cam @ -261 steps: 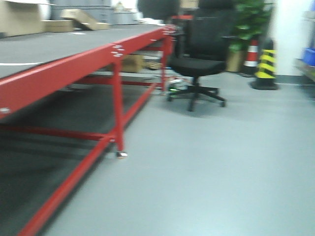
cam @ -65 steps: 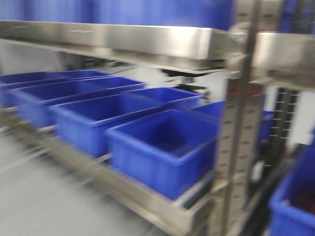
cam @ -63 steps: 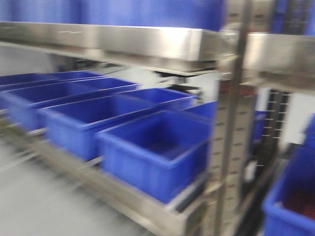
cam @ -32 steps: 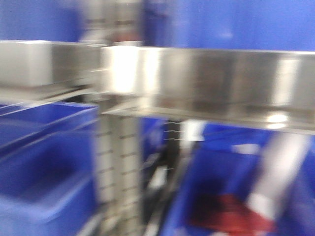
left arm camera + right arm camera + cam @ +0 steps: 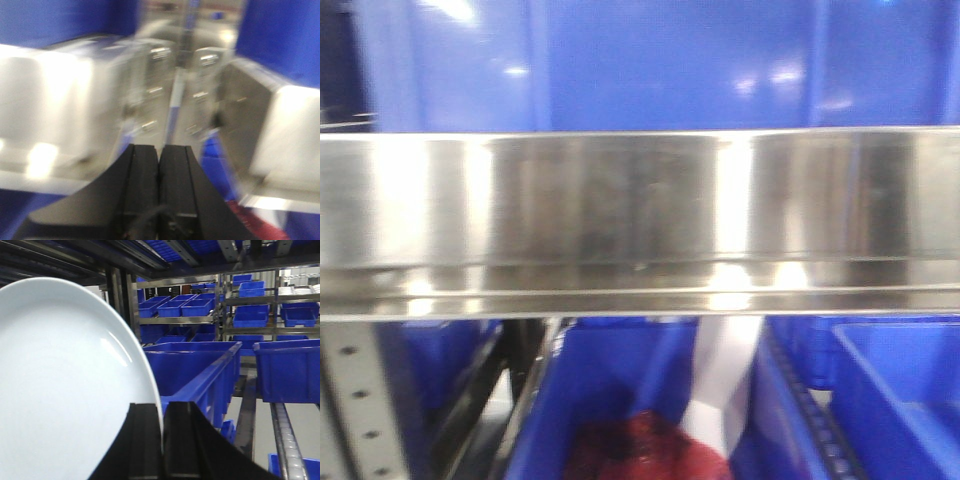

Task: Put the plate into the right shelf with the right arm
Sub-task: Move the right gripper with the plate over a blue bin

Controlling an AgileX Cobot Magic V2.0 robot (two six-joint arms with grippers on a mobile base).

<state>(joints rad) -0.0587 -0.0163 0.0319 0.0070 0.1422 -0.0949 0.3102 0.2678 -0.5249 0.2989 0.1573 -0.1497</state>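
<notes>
Shiny steel fills our front view: the wide rail of the right shelf (image 5: 620, 200) now runs straight across, where half a second ago we saw a post and a corner. Blue bins (image 5: 650, 60) sit above and below it. Our right gripper (image 5: 162, 409) pinches the white plate (image 5: 65, 390) by its rim, with more bins just beyond it. Our left gripper (image 5: 159, 150) is pressed closed, holding nothing.
</notes>
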